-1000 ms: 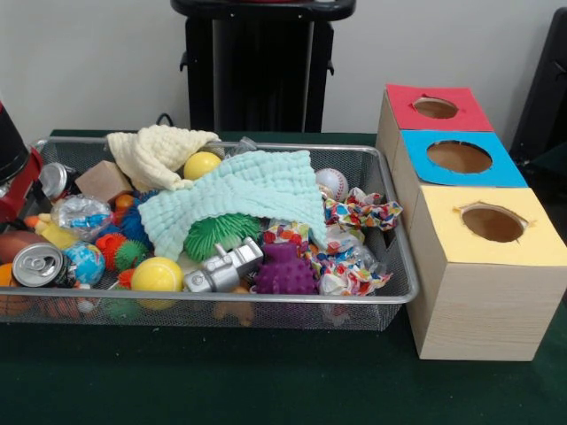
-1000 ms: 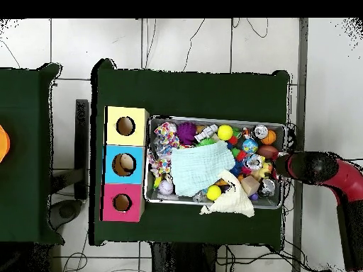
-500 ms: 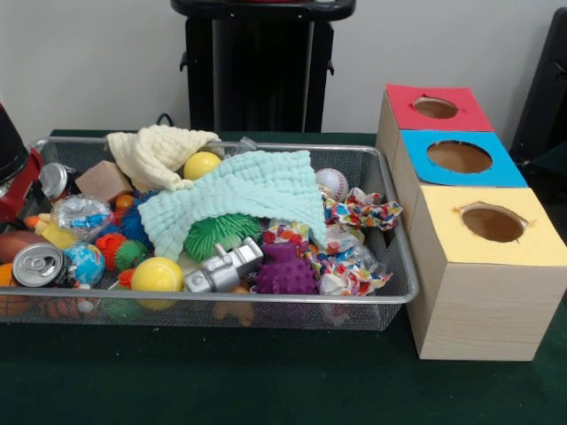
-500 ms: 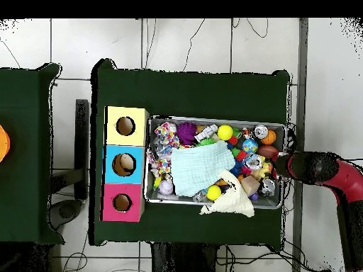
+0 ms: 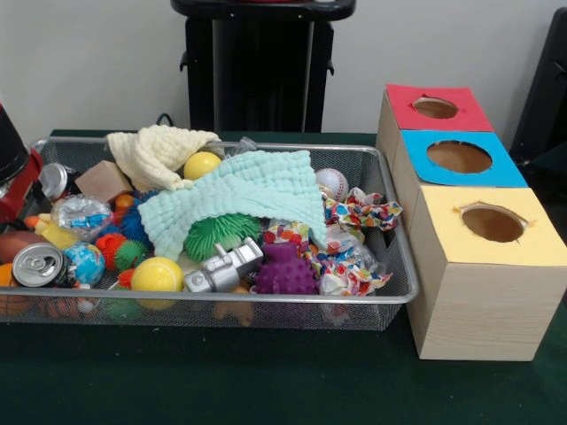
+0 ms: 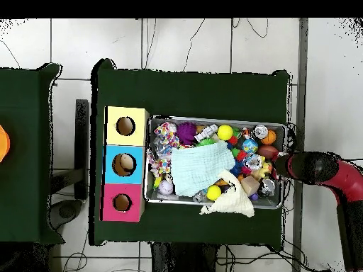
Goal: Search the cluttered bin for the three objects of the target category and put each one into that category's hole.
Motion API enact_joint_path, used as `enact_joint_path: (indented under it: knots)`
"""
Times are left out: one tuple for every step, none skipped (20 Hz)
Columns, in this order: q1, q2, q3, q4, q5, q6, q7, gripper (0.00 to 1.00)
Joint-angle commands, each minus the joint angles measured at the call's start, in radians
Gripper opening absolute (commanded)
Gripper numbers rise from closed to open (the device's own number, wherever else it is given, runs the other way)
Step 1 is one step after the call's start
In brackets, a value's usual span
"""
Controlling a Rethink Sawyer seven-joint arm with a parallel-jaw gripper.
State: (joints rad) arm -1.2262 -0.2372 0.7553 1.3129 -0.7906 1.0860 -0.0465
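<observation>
A wire mesh bin holds a heap of toys. A mint cloth and a cream cloth lie across the top. Around them are two yellow balls, a baseball, a purple spiky ball, a green spiky ball, a silver toy and two cans. Beside the bin stand red, blue and yellow boxes, each with a round hole. My gripper hangs at the bin's end farthest from the boxes, showing only as a red and black body.
Patterned fabric scraps lie at the bin's end nearest the boxes. A wooden block sits by the cream cloth. The bin and boxes stand on a dark green table, with another green table to the left.
</observation>
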Motion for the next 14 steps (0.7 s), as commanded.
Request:
enact_joint_path:
  knots:
    - [-0.004,0.129,-0.021,-0.087,-0.105,-0.129,-0.261,1.0]
    - [-0.004,0.13,-0.021,-0.09,-0.104,-0.126,-0.265,1.0]
    - [-0.002,0.13,-0.023,-0.093,-0.106,-0.126,-0.262,1.0]
    - [0.001,0.126,-0.026,-0.09,-0.111,-0.13,-0.256,1.0]
    - [0.001,0.125,-0.026,-0.091,-0.112,-0.133,-0.253,1.0]
    - [0.004,0.121,-0.029,-0.087,-0.116,-0.139,-0.241,1.0]
    - [0.005,0.122,-0.029,-0.087,-0.115,-0.138,-0.239,1.0]
    - [0.004,0.121,-0.028,-0.082,-0.114,-0.138,-0.242,1.0]
    - [0.004,0.121,-0.027,-0.081,-0.113,-0.138,-0.243,1.0]
    - [0.002,0.121,-0.026,-0.079,-0.112,-0.14,-0.242,1.0]
    - [0.001,0.121,-0.026,-0.078,-0.112,-0.141,-0.242,1.0]
    - [0.001,0.121,-0.025,-0.079,-0.111,-0.14,-0.243,1.0]
    - [0.001,0.121,-0.025,-0.079,-0.11,-0.139,-0.244,1.0]
    - [0.0,0.122,-0.025,-0.08,-0.11,-0.139,-0.245,1.0]
